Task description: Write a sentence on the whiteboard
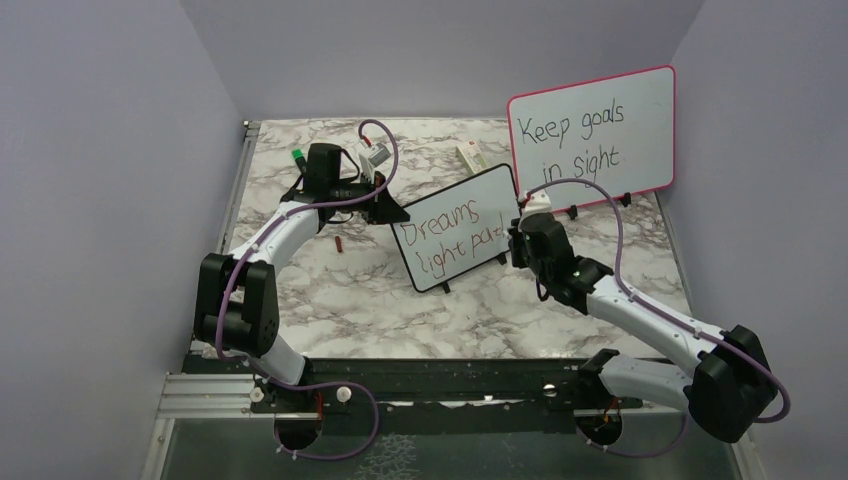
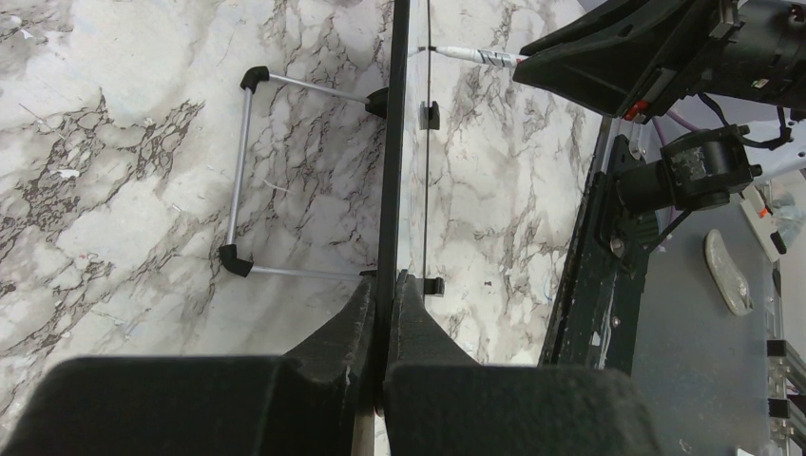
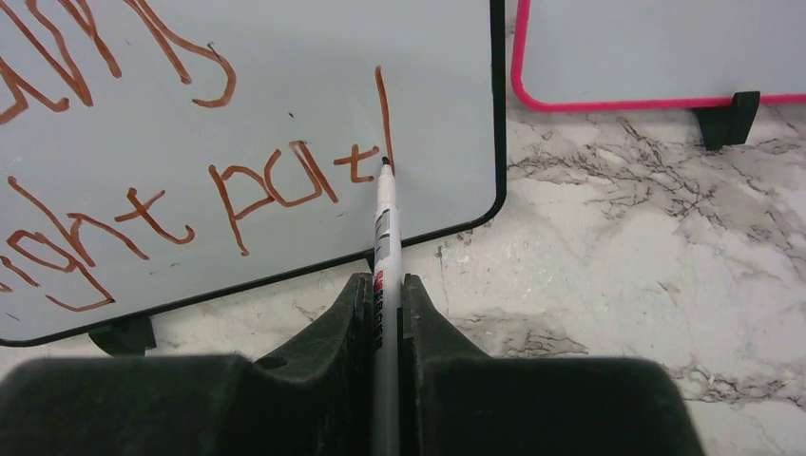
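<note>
The left gripper (image 2: 385, 285) is clamped on the edge of the whiteboard (image 1: 455, 230), one finger on each face, so the board runs straight out from between its fingers and stands tilted on the table (image 1: 380, 300). On the back side of that grip a thin wire stand (image 2: 242, 171) with black corners rests on the marble. The right gripper (image 3: 385, 285) is pinched tight on a white marker (image 3: 384, 223), which sticks forward from between its fingers. The marker tip touches the board's face straight ahead of that gripper, near the lower right corner, at the foot of a tall red stroke. The sentence (image 1: 452, 230) is in red: "Dreams" above, "light pat" below, with the tall stroke just after the last "t". Beyond the right gripper and off to its right stands the pink board (image 1: 590, 130) with black writing, apart from the whiteboard.
</note>
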